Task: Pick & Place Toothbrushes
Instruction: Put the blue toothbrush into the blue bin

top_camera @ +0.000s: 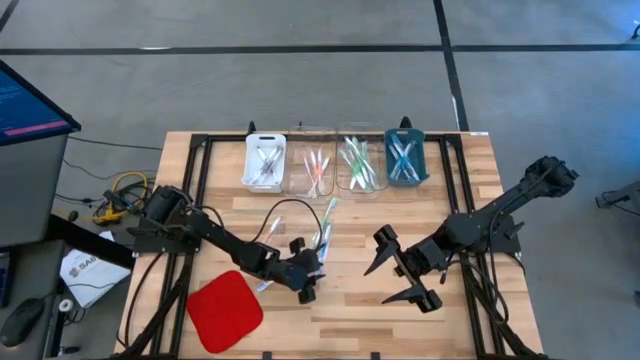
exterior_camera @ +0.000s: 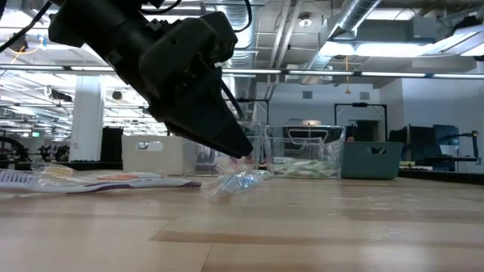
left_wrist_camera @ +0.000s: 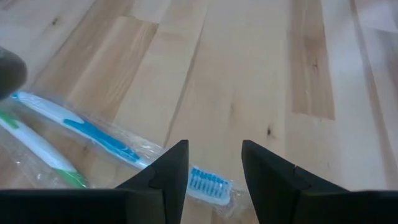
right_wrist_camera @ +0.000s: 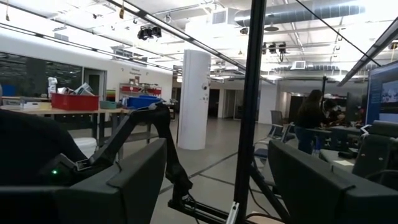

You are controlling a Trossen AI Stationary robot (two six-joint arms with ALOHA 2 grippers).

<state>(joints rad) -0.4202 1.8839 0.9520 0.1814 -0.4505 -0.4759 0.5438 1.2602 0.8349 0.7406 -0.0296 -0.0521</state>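
Step in hand: I judge this the reach for a pick. My left hand [left_wrist_camera: 213, 180] hangs low over the tabletop [left_wrist_camera: 249, 68], lined up on a wrapped blue toothbrush [left_wrist_camera: 102, 138].

Left hand: part-way open and empty, both dark fingers [left_wrist_camera: 168, 177] clear of the wrapper.

Blue toothbrush relative to the left hand: its bristle head lies just ahead of the gap between my fingers, and the handle runs away to one side. A green toothbrush [left_wrist_camera: 37, 149] lies alongside it, farther from my hand.

Loose toothbrushes [top_camera: 325, 225]: a small cluster on the tabletop beside my left hand [top_camera: 305, 280], on the side toward the trays.

Trays [top_camera: 335, 160]: a row of four at the far edge, well beyond my left hand, each already holding brushes.

Right hand [top_camera: 405, 270]: waiting wide open and empty, well apart from my left hand.

Next move calls for: sliding sideways onto the handle, I think, then lowering and closing without snagging the green neighbour.

Risk: the slick wrapper may slip.
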